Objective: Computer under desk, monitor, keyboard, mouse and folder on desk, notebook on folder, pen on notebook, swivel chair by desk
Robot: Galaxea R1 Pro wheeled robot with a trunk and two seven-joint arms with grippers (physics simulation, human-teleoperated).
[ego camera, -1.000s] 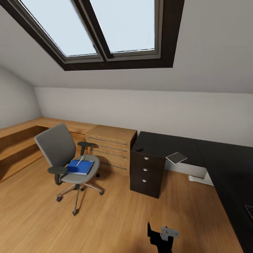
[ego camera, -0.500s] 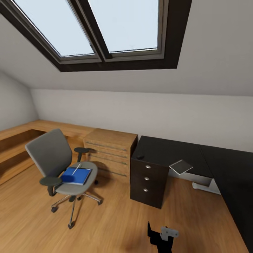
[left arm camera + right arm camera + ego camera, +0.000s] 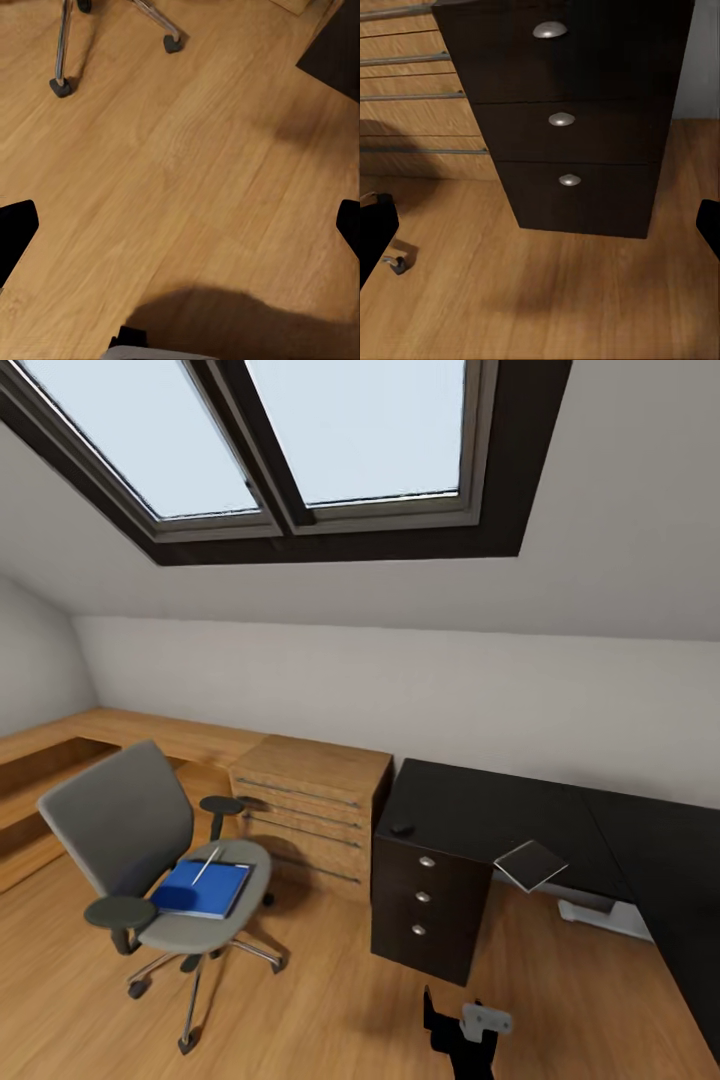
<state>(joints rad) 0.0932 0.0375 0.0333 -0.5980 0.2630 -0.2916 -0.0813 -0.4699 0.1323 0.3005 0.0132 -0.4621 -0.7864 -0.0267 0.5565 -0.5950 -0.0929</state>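
The swivel chair [image 3: 135,830] stands on the wood floor at the left, apart from the desk [image 3: 500,805]. On its seat lies the blue folder [image 3: 205,890] with a thin white pen [image 3: 206,866] across it. The small dark mouse [image 3: 402,827] sits on the desk top above the drawers. A thin grey square [image 3: 532,863], likely the notebook, overhangs the desk's front edge. My left gripper [image 3: 180,229] hangs open over bare floor near the chair's casters [image 3: 60,86]. My right gripper [image 3: 540,225] is open, facing the black drawer unit [image 3: 566,120]. Computer, monitor and keyboard are out of view.
A light wooden drawer cabinet [image 3: 310,800] stands between chair and desk, joined to a low wooden bench [image 3: 60,745] along the left wall. Sloped ceiling with a skylight [image 3: 300,440] overhead. Open floor [image 3: 320,1000] lies ahead. A black and grey robot part [image 3: 462,1032] pokes up at the bottom edge.
The whole view has shifted: the chair, cabinet and desk now sit lower and larger, so the camera has moved closer. Nothing on the chair or desk has moved.
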